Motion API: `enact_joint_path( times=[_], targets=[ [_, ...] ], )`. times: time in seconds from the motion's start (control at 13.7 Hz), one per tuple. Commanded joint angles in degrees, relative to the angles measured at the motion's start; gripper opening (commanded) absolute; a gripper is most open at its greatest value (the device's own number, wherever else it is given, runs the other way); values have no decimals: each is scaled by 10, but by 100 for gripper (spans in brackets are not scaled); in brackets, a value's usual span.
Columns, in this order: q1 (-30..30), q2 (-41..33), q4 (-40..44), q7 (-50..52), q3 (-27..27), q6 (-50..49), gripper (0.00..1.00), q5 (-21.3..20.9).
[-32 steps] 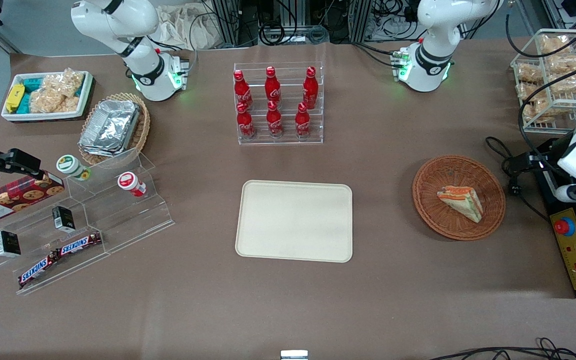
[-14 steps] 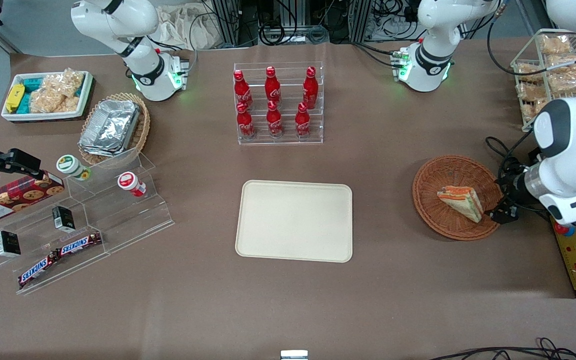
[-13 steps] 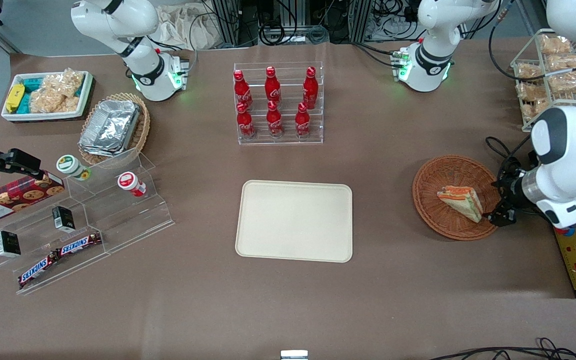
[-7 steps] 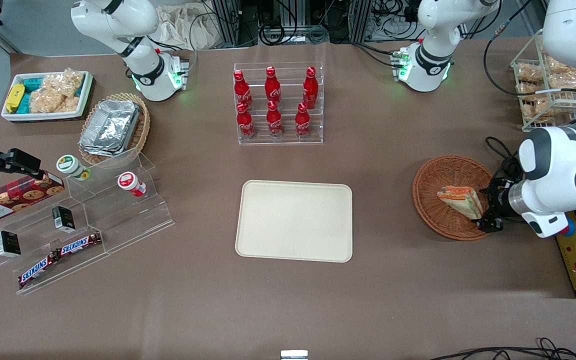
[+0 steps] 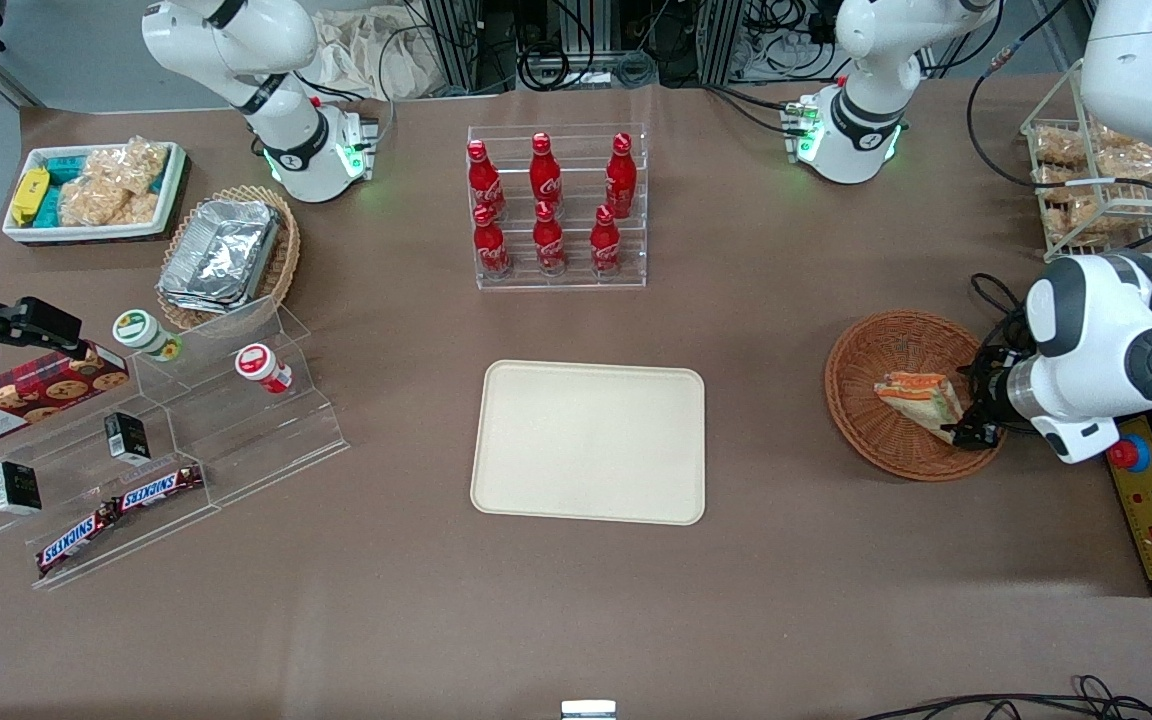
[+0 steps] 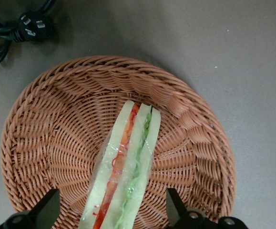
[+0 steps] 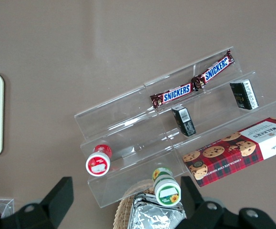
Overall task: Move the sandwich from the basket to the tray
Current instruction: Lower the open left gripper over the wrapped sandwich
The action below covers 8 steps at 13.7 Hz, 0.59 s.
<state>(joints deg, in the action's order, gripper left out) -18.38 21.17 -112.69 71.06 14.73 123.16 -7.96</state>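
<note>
Front view puts the gripper (image 5: 971, 432) at the right of the frame, low over the basket's (image 5: 871, 440) rim on the side toward the working arm's end of the table, just beside the sandwich's (image 5: 920, 402) tip. From the left wrist camera its two black fingers (image 6: 46, 208) are spread wide, one on each side of the sandwich (image 6: 126, 169) with clear gaps between them and the wrap, so nothing is pinched. The sandwich lies in the round reddish-brown basket (image 6: 42, 119), standing on edge with its cut face showing pale bread, an orange-red layer and a green layer. A black power plug (image 6: 32, 27) and its cable lie on the brown table (image 6: 233, 43) just outside the basket's rim. In the front view the cream tray (image 5: 589, 441) sits at the centre of the frame, well apart from the basket, and its surface is bare. Above the tray in the frame stands a clear rack of red bottles (image 5: 548, 208). At the frame's upper right a white wire rack of snack bags (image 5: 1086, 185) stands partly hidden by the working arm.
</note>
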Motion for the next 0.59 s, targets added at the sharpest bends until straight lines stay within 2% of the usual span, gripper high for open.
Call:
enact_joint_path(
  times=[0.0, 0.51],
  targets=[
    [-3, -27, -47, 12, 4, 39, 100, -10],
    [3, -26, -99, 12, 4, 113, 100, -11]
  ],
)
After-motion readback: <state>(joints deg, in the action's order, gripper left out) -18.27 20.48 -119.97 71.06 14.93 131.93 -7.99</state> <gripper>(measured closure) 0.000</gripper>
